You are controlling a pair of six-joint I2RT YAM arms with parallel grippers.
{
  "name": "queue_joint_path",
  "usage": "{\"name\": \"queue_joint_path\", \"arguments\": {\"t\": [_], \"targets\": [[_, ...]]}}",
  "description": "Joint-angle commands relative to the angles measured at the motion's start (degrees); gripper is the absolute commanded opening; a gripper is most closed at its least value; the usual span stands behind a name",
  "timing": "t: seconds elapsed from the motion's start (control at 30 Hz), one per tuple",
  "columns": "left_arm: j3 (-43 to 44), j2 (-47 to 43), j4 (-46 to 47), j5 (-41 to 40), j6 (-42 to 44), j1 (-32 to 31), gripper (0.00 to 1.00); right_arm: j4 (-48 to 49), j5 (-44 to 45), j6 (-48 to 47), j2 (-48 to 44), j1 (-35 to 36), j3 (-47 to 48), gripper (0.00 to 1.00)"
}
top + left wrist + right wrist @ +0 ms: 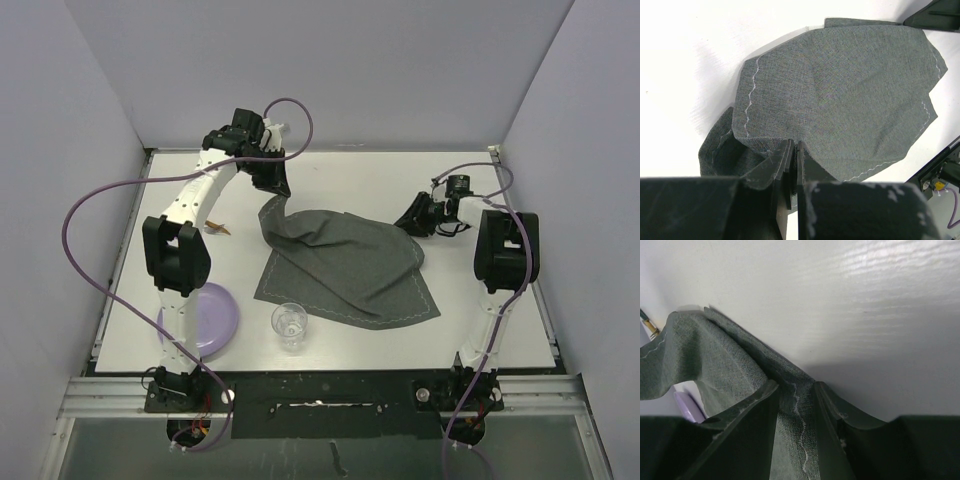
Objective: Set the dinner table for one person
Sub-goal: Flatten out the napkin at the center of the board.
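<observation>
The dark grey cloth placemat lies rumpled on the white dinner table, its far edge lifted at the left end. My left gripper is shut on the placemat's far-left corner, and in the left wrist view the cloth hangs pinched between the closed jaws. My right gripper is closing on the far-right corner low over the table. In the right wrist view a stitched hem of the placemat runs between the fingers.
A purple plate sits at the near left, and its edge shows in the right wrist view. A clear glass stands by the placemat's near edge. A small brown utensil lies left of the cloth. Grey walls enclose the table.
</observation>
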Motion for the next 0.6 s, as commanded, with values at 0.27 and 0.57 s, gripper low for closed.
{"name": "queue_joint_path", "arguments": {"t": [0.27,0.57], "targets": [[-1.21,-2.21,2.60,0.32,-0.34,-1.23,0.00,8.52,-9.15,5.45,-4.78,0.92,-4.83,0.00],[-1.71,-3.06,2.53,-0.31,-0.10,-1.43,0.00,2.39,-8.95,3.08,-11.90,2.81,2.01,0.00]]}}
